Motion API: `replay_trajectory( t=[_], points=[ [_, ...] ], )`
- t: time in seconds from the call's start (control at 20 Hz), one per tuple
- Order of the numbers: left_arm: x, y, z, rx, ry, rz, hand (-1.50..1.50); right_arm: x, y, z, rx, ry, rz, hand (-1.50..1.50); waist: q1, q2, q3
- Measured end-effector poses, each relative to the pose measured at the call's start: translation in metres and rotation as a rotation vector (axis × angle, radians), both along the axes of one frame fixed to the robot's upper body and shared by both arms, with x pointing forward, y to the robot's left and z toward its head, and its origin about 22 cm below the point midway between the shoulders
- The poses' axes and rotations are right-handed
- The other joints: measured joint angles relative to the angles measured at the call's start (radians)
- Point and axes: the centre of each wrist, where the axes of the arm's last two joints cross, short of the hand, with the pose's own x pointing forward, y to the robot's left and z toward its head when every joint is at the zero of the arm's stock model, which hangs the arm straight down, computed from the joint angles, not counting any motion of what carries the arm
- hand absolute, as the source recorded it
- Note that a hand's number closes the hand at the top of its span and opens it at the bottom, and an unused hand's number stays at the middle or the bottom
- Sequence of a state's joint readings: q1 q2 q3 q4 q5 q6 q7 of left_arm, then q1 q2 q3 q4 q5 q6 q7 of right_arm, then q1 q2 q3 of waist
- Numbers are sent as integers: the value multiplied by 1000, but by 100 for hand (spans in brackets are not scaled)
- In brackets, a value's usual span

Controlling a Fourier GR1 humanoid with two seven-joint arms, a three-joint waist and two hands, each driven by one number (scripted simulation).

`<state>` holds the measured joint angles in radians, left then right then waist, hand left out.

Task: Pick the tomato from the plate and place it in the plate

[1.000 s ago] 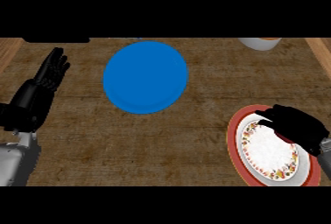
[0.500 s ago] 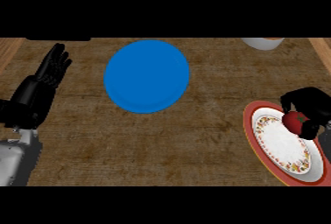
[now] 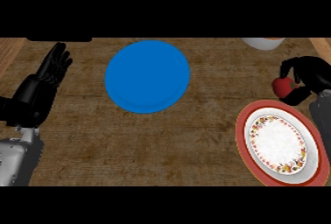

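The tomato (image 3: 282, 85) sits in the curled fingers of the right hand (image 3: 309, 76), held above the tabletop (image 3: 161, 140) at the far right, just beyond the far rim of the red-rimmed patterned plate (image 3: 279, 143). It looks small, round, smooth and glossy red, so likely light, a little soft and apt to slip; a hold around its widest part suits it best. The blue plate (image 3: 147, 75) lies well apart to the left, plain, flat and shiny. The tabletop is rough, dark-grained wood. The left hand (image 3: 40, 87) rests open at the left edge, fingers up.
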<state>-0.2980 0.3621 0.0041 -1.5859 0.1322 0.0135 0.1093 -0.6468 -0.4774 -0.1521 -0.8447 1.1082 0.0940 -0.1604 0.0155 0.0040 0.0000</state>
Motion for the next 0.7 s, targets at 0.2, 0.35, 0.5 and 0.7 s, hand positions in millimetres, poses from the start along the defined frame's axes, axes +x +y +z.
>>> replay_trajectory(
  t=[0.2, 0.35, 0.5, 0.7],
  points=[
    [-6, 0, 1, 2, 8, 9, 0, 9, 21, 24, 123, -88, 107, 150, -9, -7, 0],
    [-6, 4, -3, 2, 14, 13, 0, 15, 46, 37, 253, -155, 203, 150, -13, -8, 0],
    [-4, 3, -3, 2, 11, 20, 0, 19, 75, 55, 377, -192, 288, 150, -19, -9, 0],
    [-5, 5, -2, 3, 7, 20, 0, 16, 111, 77, 464, -194, 370, 150, -20, -9, -1]
  ],
)
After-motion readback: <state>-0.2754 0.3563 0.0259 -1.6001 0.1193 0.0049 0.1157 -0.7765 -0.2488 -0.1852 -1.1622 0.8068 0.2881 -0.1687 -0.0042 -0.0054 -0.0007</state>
